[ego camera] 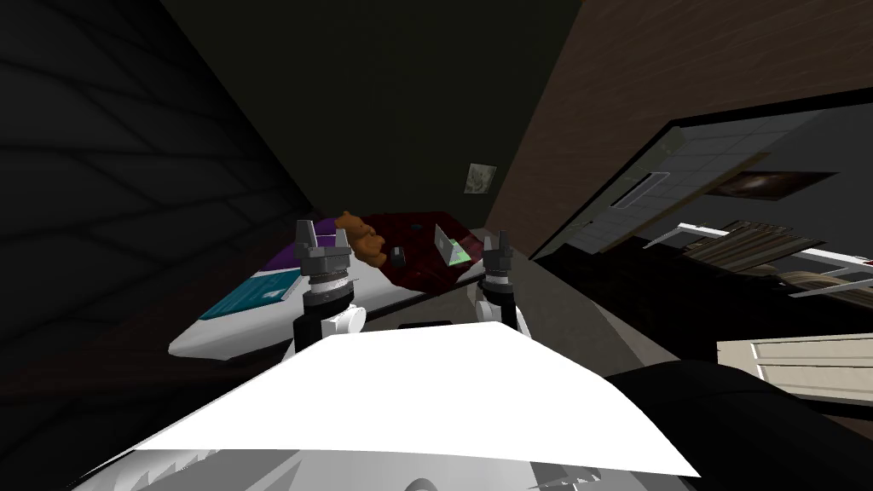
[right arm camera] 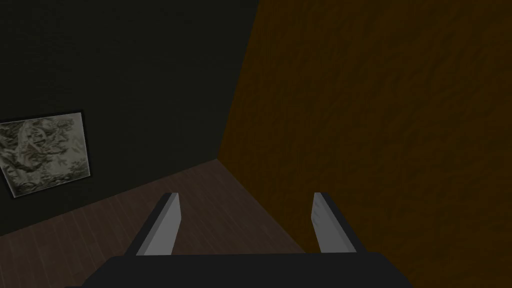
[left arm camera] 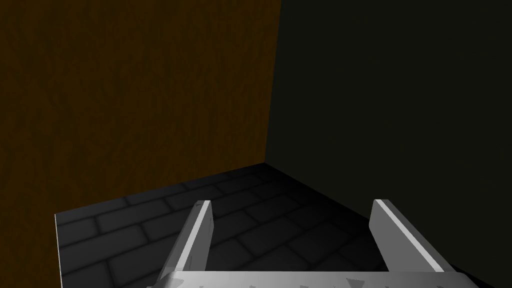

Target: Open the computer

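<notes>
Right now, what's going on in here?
Nothing is being handled yet. Both arms are held up in front of the robot, and the left gripper and right gripper have open, empty fingers. The laptop sits ahead on the dark red blanket on the bed, near a brown teddy bear. Its lid looks partly raised.

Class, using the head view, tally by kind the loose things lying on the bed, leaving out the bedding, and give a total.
brown teddy bear: 1
laptop: 1
small dark object: 2
teal book: 1
Total: 5
</notes>
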`<state>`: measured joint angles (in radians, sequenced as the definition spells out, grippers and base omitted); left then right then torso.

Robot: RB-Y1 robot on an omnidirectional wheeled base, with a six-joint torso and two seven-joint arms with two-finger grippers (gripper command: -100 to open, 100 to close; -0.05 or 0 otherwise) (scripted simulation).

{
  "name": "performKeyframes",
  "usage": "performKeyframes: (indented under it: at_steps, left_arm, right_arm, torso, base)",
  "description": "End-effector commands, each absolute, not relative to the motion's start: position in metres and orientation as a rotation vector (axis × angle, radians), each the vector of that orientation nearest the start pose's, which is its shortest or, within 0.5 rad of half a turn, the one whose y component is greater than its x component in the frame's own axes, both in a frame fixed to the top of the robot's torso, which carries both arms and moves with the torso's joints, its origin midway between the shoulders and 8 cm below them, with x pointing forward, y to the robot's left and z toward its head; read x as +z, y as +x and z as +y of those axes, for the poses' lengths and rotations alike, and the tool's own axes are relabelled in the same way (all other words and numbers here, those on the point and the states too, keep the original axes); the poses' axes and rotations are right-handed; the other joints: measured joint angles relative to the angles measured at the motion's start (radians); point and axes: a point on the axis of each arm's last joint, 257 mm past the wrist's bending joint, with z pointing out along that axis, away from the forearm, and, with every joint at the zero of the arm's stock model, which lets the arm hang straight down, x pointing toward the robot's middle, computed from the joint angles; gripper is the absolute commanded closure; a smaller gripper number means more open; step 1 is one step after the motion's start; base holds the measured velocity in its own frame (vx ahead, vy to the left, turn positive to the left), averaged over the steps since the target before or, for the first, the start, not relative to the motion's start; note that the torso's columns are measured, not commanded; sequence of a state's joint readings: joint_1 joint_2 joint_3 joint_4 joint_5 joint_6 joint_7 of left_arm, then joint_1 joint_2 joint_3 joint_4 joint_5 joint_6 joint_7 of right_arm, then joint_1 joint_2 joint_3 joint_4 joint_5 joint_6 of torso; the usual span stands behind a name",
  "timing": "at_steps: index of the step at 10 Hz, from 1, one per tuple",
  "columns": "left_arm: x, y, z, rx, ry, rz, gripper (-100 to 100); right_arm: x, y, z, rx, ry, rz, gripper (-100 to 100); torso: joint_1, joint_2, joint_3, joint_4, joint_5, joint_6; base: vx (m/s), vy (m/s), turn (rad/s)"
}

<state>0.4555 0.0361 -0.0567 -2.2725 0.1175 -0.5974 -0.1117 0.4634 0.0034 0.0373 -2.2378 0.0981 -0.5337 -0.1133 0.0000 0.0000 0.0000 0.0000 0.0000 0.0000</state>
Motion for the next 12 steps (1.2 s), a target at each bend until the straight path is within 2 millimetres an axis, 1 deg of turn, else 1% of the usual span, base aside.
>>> performKeyframes:
  at_steps: [1, 3, 9, 10, 11, 12]
  left_arm:
    - [0.0514, 0.3316, 0.2663, -1.368, -0.577, 0.504, 0]
    - [0.0514, 0.3316, 0.2663, -1.368, -0.577, 0.504, 0]
    - [0.0515, 0.3315, 0.2663, -1.368, -0.576, 0.503, 0]
    - [0.0515, 0.3315, 0.2663, -1.368, -0.576, 0.503, 0]
    - [0.0513, 0.3316, 0.2663, -1.368, -0.577, 0.504, 0]
    - [0.0513, 0.3317, 0.2663, -1.368, -0.577, 0.504, 0]
  right_arm:
    - [0.0231, 0.3525, -0.2509, 1.405, 0.625, 0.627, 0]
    - [0.0231, 0.3525, -0.2509, 1.405, 0.625, 0.627, 0]
    - [0.0232, 0.3524, -0.2509, 1.405, 0.625, 0.626, 0]
    - [0.0198, 0.353, -0.2494, 1.439, 0.62, 0.653, -100]
    - [0.018, 0.3532, -0.2495, 1.461, 0.624, 0.662, -100]
    - [0.0162, 0.3534, -0.2502, 1.488, 0.632, 0.667, -100]
  torso:
    - [0.0, 0.04, -0.082, 0.041, 0.0, 0.0]
    - [0.0, 0.175, -0.351, 0.176, 0.0, 0.0]
    - [0.0, 0.618, -1.234, 0.617, 0.0, 0.0]
    - [0.0, 0.691, -1.382, 0.691, 0.0, 0.0]
    - [-0.001, 0.725, -1.451, 0.724, 0.0, 0.0]
    - [-0.001, 0.734, -1.471, 0.734, 0.0, 0.0]
  base:
    - [0.0, 0.0, 0.0]
    - [0.0, 0.0, 0.0]
    - [0.0, 0.0, 0.0]
    - [0.008, -0.014, 0.112]
    - [0.008, -0.028, 0.128]
    - [0.008, -0.035, 0.108]
